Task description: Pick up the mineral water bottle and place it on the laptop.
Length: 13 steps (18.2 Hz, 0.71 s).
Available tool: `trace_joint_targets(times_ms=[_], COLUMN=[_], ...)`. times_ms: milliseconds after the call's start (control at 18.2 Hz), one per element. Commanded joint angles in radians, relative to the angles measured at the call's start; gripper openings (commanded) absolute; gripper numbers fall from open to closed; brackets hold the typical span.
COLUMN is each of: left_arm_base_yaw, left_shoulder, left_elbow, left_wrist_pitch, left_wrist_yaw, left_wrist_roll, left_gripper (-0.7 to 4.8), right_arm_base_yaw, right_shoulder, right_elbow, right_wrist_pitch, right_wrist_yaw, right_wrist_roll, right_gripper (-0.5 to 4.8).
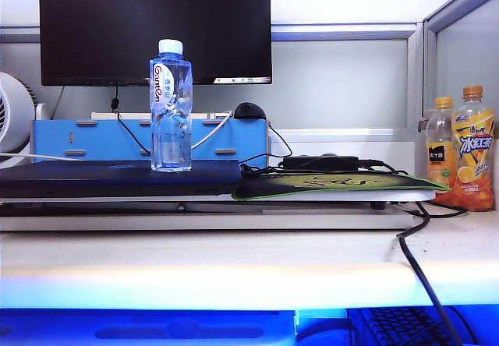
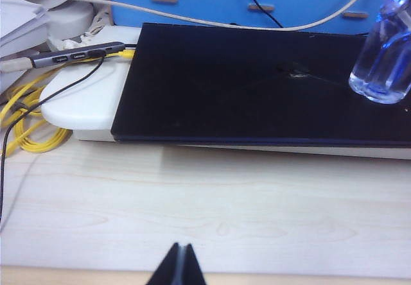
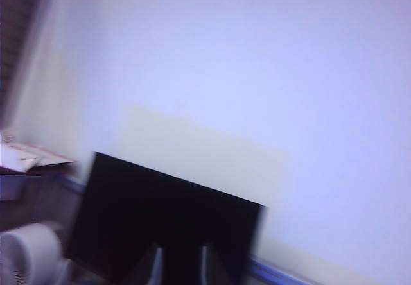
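Exterior view: mineral water bottle [image 1: 171, 106] stands upright on the laptop [image 1: 117, 178]. Left gripper [image 2: 179, 266], tips together, hovers over bare desk [image 2: 205, 214] short of the laptop. Right gripper [image 3: 178, 262], holding nothing with a narrow gap between its fingers, faces the monitor [image 3: 167, 221].

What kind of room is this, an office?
Most likely an office desk or cubicle: a big monitor against a partition wall, a laptop with a water bottle on it, and a mouse pad beside it.
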Motion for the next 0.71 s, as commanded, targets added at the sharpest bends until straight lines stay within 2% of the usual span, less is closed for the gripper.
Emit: trace_joint_targets(times_ms=[55,165,384,604,714], left_arm_base_yaw=[0.000,0.000,0.000,0.000,0.000], left_shoulder=[-0.002,-0.002,-0.002,-0.002,-0.002], left_elbow=[0.000,0.000,0.000,0.000,0.000], left_wrist_pitch=[-0.002,-0.002,-0.002,-0.002,-0.002], left_wrist_yaw=[0.003,0.003,0.003,0.003,0.003], left_wrist_roll=[0.001,0.002,0.002,0.002,0.001], left_gripper=[-0.02,-0.02,-0.02,-0.02,-0.02], right_arm_base_yaw=[0.000,0.000,0.000,0.000,0.000], right_shoulder=[-0.107,-0.180,-0.293,-0.367,-0.392], right_elbow=[0.002,0.002,0.002,-0.004,-0.047], right_wrist_pitch=[-0.093,-0.145,-0.289,-0.491,-0.514], right_wrist_yaw=[0.098,0.124,0.269,0.339,0.348], right_wrist_roll=[-0.018,-0.018,-0.019,-0.018,-0.018], right_gripper=[0.71,0.71,0.71,0.72,0.72])
